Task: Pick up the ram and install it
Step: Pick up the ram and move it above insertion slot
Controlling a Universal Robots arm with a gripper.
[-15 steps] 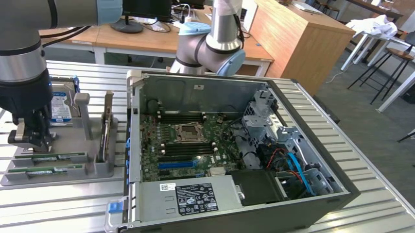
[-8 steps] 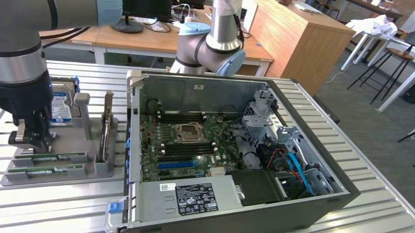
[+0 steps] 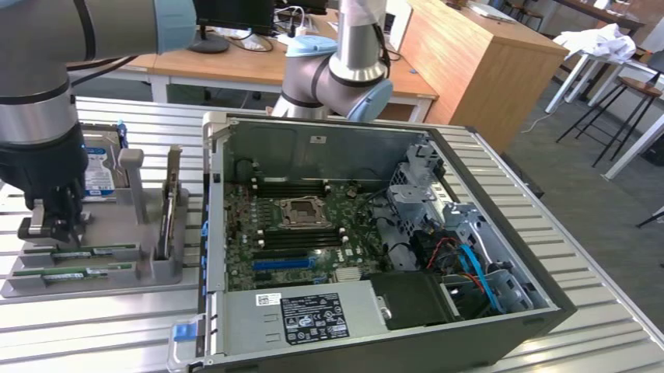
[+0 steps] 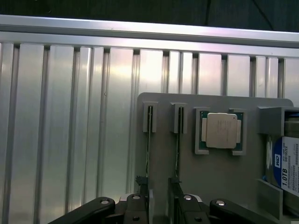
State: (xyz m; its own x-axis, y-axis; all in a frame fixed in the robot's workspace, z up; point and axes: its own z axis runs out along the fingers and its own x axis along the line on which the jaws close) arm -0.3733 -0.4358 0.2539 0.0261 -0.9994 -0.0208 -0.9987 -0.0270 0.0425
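Two green ram sticks lie on edge in slots of a grey holder tray [image 3: 124, 233] at the exterior view's left: one ram stick [image 3: 92, 252] and a second ram stick [image 3: 75, 273] nearer the table's front. My gripper [image 3: 47, 227] hangs just above their left ends, open and holding nothing. In the wrist view both sticks show edge-on as thin lines, ram [image 4: 148, 144] and ram [image 4: 178, 144]. The gripper [image 4: 161, 207] stands over their near ends, with one dark finger [image 4: 140, 205] by each stick.
The tray also carries a silver processor chip [image 4: 221, 130] and a blue-labelled hard drive [image 3: 99, 177]. An open computer case [image 3: 518, 311] lies on the slatted metal table [image 3: 602, 342], showing the motherboard [image 3: 301, 233] with its long slots. The arm's base [image 3: 332, 74] rises behind the case.
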